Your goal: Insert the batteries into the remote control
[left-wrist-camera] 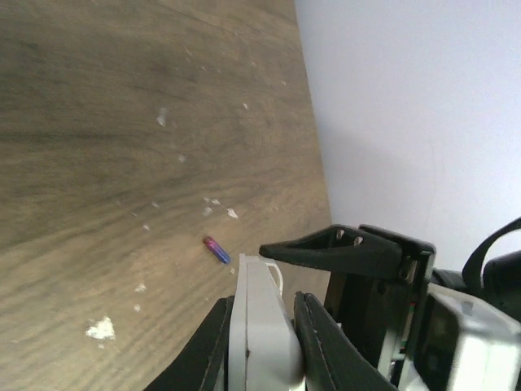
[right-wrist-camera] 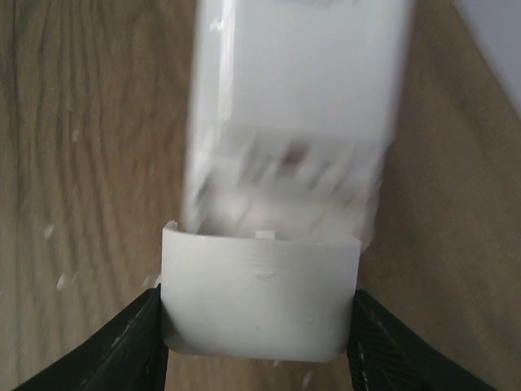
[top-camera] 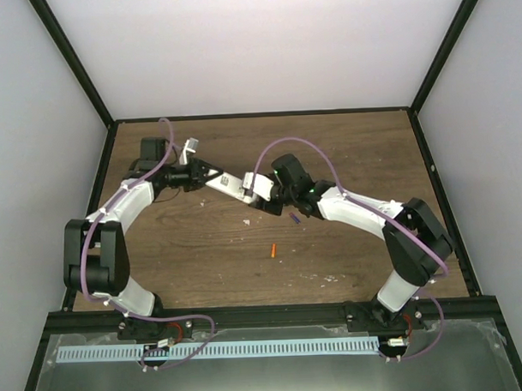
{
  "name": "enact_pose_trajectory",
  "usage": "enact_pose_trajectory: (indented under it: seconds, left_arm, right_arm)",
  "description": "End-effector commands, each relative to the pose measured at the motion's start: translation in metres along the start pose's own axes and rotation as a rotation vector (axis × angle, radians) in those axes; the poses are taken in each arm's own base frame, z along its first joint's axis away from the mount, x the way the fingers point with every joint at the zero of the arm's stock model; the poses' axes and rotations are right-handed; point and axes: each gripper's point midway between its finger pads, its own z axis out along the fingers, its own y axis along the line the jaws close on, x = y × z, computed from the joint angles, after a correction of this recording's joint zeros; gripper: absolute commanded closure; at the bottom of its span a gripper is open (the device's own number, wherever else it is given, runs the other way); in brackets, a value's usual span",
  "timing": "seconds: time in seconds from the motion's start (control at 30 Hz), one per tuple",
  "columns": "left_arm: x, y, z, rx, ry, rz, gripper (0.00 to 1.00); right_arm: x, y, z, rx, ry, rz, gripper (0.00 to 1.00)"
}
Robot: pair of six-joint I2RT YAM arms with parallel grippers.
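Observation:
Above the table's middle, my left gripper (top-camera: pixel 211 178) (left-wrist-camera: pixel 262 303) is shut on the remote control (top-camera: pixel 228 185), a white bar seen edge-on (left-wrist-camera: pixel 259 326) between its black fingers. My right gripper (top-camera: pixel 264 197) (right-wrist-camera: pixel 256 300) is shut on the small white cover piece (top-camera: pixel 258 188) (right-wrist-camera: pixel 260 281), gripping it by its two sides. The cover's far edge meets the end of the remote control (right-wrist-camera: pixel 297 98), which looks blurred there. The purple battery (top-camera: pixel 294 218) (left-wrist-camera: pixel 216 250) lies on the wood just below the right gripper. The orange battery (top-camera: pixel 271 251) lies further toward the near edge.
The wooden table (top-camera: pixel 194 241) carries pale chipped specks (left-wrist-camera: pixel 101 329) (top-camera: pixel 331 279). White walls and a black frame (top-camera: pixel 76 56) enclose it. One black finger of the right gripper (left-wrist-camera: pixel 326 251) reaches over the remote in the left wrist view.

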Motion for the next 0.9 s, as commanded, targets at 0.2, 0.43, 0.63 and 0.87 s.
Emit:
enact_pose_trajectory:
  seconds: [0.2, 0.43, 0.63, 0.87]
  left_arm:
    - [-0.037, -0.004, -0.024, -0.013, -0.129, 0.083, 1.0]
    - [-0.037, -0.003, -0.026, -0.017, -0.131, 0.084, 1.0]
    - [-0.033, 0.0, -0.028, -0.019, -0.129, 0.075, 1.0]
    - [-0.034, 0.002, -0.027, -0.014, -0.125, 0.068, 1.0]
  right_arm:
    - [0.088, 0.043, -0.002, -0.154, 0.283, 0.056, 0.48]
    - [0.099, 0.027, -0.007, -0.101, 0.298, 0.089, 0.45]
    - [0.123, -0.028, -0.024, 0.058, 0.333, 0.215, 0.41]
    - [0.154, -0.071, -0.038, 0.139, 0.374, 0.337, 0.4]
